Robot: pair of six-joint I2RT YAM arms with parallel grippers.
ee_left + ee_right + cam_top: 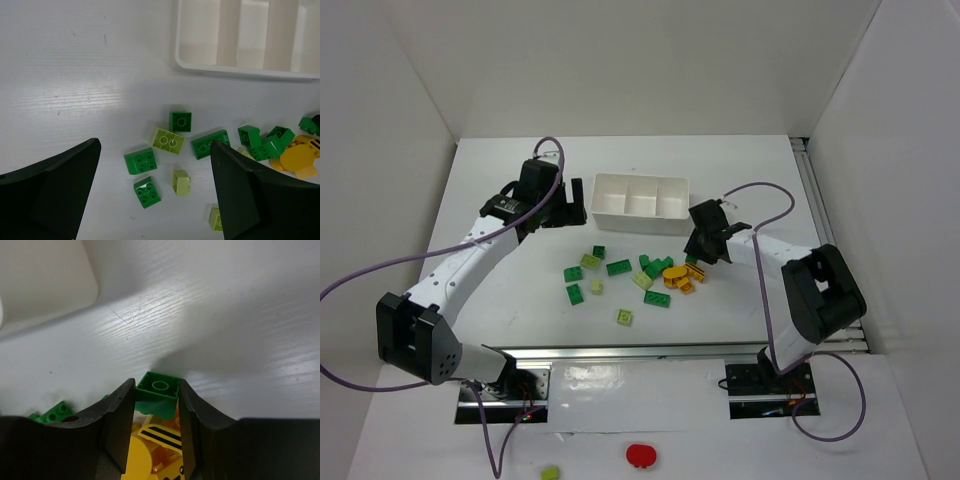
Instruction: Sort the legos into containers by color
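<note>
Since the sorting likely goes brick by brick, the right gripper [700, 256] sits low at the edge of the small studded plastic legos [618, 267] scattered on the white bench [740, 330]. Its fingers [120, 425] are drawn narrow and clamped on a dark green studded plastic brick [160, 386] beside orange-yellow pieces [150, 450]. The left gripper [155, 146] hovers near the white three-compartment plastic tray [638, 226], fingers wide apart, holding nothing.

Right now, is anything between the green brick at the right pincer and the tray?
Nothing visible: only bare table lies between the dark green brick, clamped in the right pincer, and the white tray.
</note>
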